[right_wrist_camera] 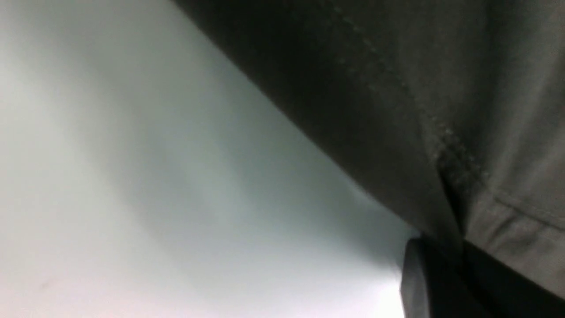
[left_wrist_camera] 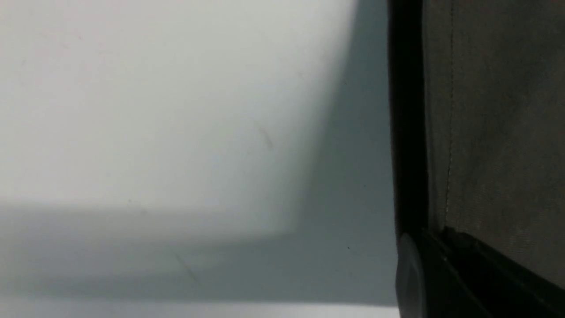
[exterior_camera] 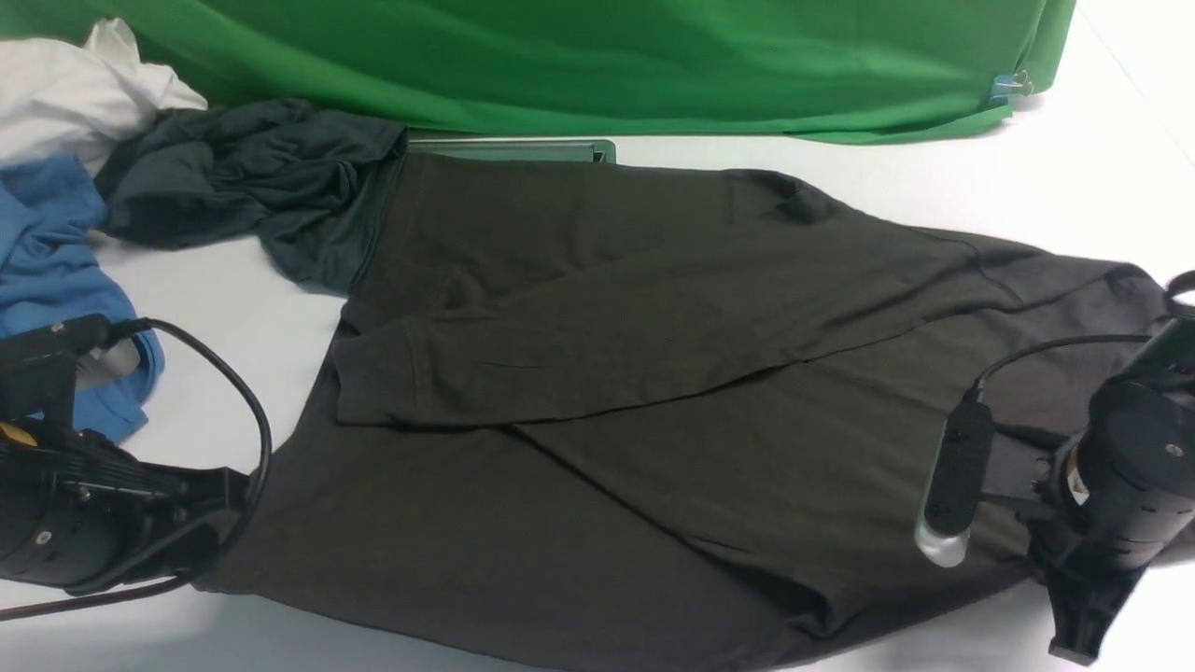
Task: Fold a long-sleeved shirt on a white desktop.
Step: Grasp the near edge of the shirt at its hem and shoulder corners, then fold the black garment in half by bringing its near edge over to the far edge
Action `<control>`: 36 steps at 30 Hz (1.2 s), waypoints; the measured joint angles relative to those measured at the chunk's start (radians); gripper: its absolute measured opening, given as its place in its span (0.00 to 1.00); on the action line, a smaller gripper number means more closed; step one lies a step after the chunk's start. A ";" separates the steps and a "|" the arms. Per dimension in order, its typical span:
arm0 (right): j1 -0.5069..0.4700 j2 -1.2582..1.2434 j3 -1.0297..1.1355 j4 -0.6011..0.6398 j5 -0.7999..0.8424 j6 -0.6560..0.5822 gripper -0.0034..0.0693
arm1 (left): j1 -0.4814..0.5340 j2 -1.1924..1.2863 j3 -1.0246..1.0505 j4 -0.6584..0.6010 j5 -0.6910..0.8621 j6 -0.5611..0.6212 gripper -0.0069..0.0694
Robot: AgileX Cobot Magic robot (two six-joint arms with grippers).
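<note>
Worktop: a white worktop (exterior_camera: 1027, 177) is seen filling the frame, with clothing spread and heaped on it.
Backdrop: a green cloth backdrop (exterior_camera: 597, 56) is draped along the far edge.
Shirt: the long-sleeved shirt (exterior_camera: 579, 523), dark brownish-black, is laid flat across the middle of the worktop.
Long axis: the shirt's length is run from the robot's left to its right, hem end to the left and shoulder end to the right, with the right end skewed slightly nearer.
Sleeve: one sleeve (exterior_camera: 653, 345) is folded across the body, its cuff pointed left.
Other garments: a bluish-charcoal garment (exterior_camera: 252, 177) is bunched against the shirt's far-left corner; a blue shirt (exterior_camera: 56, 252) and a white cloth (exterior_camera: 65, 93) are piled further left.
Left end effector: the left end effector (exterior_camera: 233, 495) is seen at the near-left hem corner, closed on the shirt's edge; hem stitching is pictured beside its finger (left_wrist_camera: 406, 132).
Right end effector: the right end effector (exterior_camera: 1069, 625) is set at the near-right edge, clamped on shirt fabric, which is seen draped over its finger (right_wrist_camera: 423, 282).
Hatch: a metal-framed hatch (exterior_camera: 513, 149) is partly covered by the shirt's far edge.
</note>
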 joint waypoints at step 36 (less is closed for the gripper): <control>-0.118 0.002 -0.357 0.087 0.178 -0.011 0.10 | 0.001 0.288 -0.450 -0.235 -0.075 0.200 0.13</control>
